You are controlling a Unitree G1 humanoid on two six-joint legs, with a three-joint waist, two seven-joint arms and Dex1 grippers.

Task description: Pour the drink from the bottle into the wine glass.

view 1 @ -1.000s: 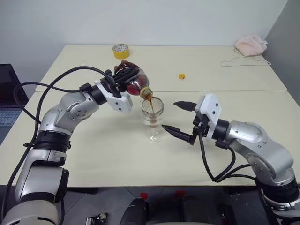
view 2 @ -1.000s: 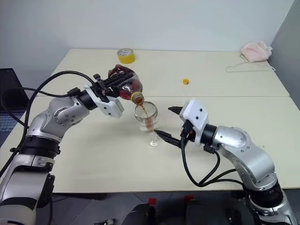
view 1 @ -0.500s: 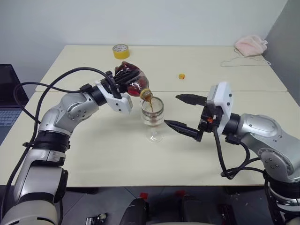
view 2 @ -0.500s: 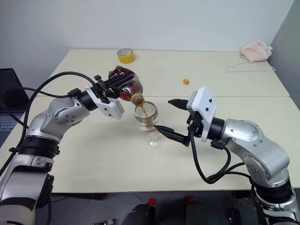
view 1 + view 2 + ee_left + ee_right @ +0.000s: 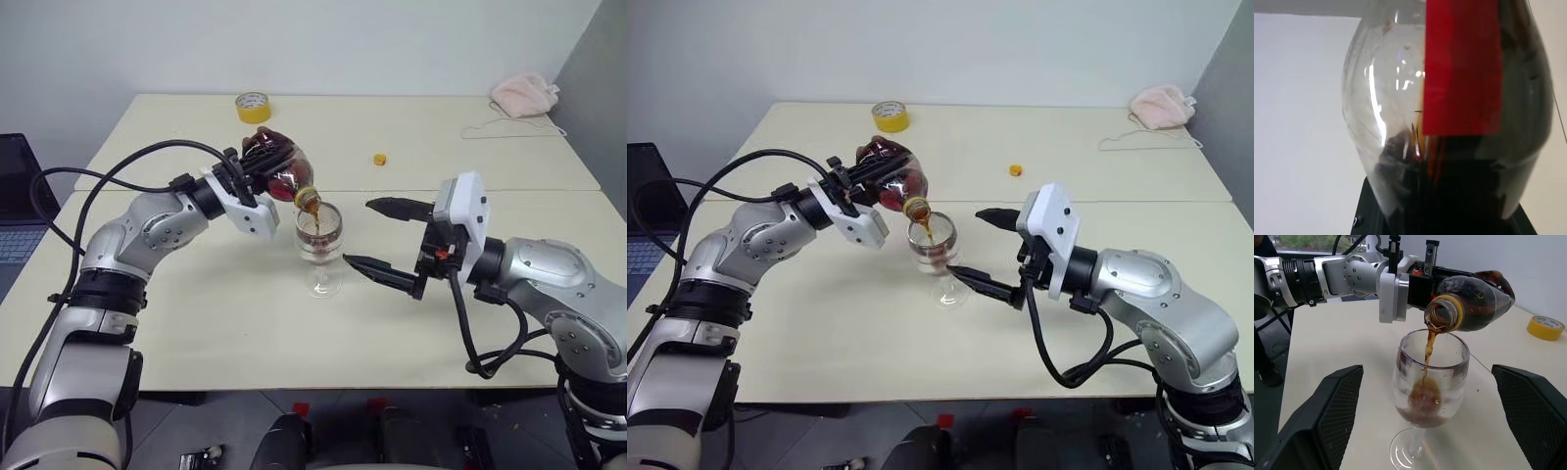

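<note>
- Over the middle of the pale counter (image 5: 196, 333), the left gripper (image 5: 257, 168) has its fingers clenched on the bottle (image 5: 279, 168), holding it tipped with its open mouth just above the rim of the wine glass (image 5: 319, 245).
- From the bottle's mouth a thin stream of the drink (image 5: 1428, 348) falls into the bowl, where a shallow dark pool lies at the bottom; more dark liquid sits inside the tilted bottle.
- On the counter the wine glass stands upright on its foot, between the two arms.
- To the glass's right, the right gripper (image 5: 387, 237) has its fingers released and spread wide, pointing toward the glass; the lower fingertip is near the stem, but apart from it.
- In the right wrist view, the glass and the bottle's mouth sit between the two black fingers (image 5: 1327, 406), with clear space on each side.
- Far back on the counter lies a yellow tape roll (image 5: 253, 106); a small yellow cap (image 5: 379, 159) rests well behind the glass, and a pink cloth (image 5: 524, 94) sits at the far right corner.
</note>
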